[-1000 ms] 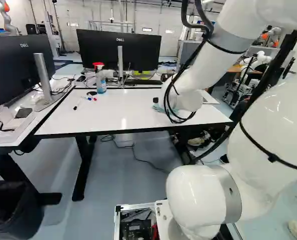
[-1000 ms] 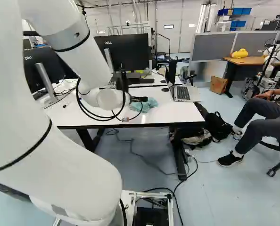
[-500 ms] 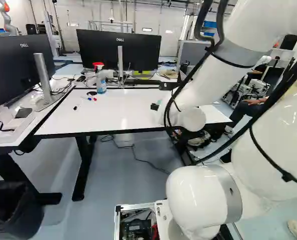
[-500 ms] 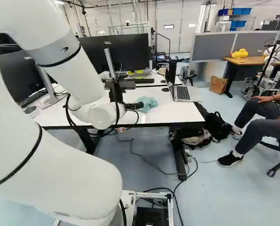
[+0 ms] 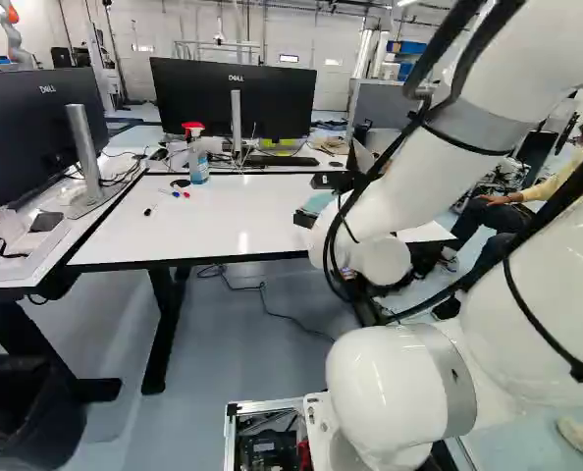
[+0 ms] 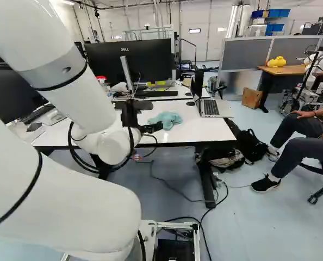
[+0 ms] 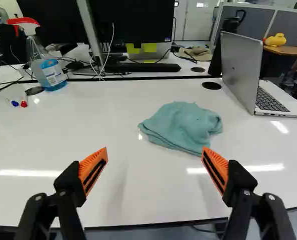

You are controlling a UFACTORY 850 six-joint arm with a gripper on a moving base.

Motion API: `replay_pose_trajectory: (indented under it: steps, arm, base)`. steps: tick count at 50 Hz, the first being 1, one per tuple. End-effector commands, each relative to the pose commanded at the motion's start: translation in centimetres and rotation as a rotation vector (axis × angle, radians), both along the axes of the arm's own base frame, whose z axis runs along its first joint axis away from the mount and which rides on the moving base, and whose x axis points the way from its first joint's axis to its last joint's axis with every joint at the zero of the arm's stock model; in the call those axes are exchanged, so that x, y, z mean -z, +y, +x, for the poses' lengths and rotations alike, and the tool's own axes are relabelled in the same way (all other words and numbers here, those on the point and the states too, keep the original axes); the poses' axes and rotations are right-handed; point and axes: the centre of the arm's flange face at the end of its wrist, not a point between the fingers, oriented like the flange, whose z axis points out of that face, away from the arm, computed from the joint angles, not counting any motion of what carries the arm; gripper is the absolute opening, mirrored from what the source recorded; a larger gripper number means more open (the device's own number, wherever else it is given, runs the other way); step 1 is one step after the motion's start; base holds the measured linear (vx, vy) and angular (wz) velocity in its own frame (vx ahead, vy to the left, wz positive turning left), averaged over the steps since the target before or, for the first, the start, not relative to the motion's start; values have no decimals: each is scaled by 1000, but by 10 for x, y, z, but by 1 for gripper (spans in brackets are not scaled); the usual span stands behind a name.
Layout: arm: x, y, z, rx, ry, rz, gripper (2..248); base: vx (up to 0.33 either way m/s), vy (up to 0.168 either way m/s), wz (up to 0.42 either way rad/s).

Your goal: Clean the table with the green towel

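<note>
Presently, item one: green towel (image 7: pixel 182 129), crumpled in a loose heap, lying on the white desk (image 7: pixel 88 150) near its right end, just beside the open laptop (image 7: pixel 248 75); not held by anything. Item two: tool (image 7: pixel 153 170), orange-padded fingers spread wide apart with nothing between them, hanging near the desk's front edge, short of the towel, which lies ahead of it and slightly toward the laptop side. Change over the last second: the arm has drawn back from the towel toward the base; a second ago the tool stood at the towel in both base views, whereas now it sits off the desk's near edge, and the towel shows uncovered in the right base view (image 6: pixel 166 119). The base itself appears not to have moved, since the desk and monitors hold their places. The towel's spot on the desk looks much the same throughout. Reading for the task: the withdrawal with spread fingers fits either a release after wiping or a backing-off to line up a fresh approach; the pictures do not settle which. Surroundings: spray bottle (image 7: pixel 44 70) and two small markers (image 7: pixel 18 103) at the far left of the desk, monitor (image 5: pixel 233 93) with keyboard behind, cable hole (image 7: pixel 211 85) near the laptop.
</note>
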Motion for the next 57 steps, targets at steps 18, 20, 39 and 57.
replay_pose_trajectory:
  steps: [18,20,39,57]
  arm:
    - [3,1,-8,-5,-12,0,247]
    - [3,1,-8,-5,-12,0,247]
    - [3,1,-8,-5,-12,0,247]
    - [3,1,-8,-5,-12,0,247]
  base:
    - [0,0,0]
    - [0,0,0]
    - [0,0,0]
    - [0,0,0]
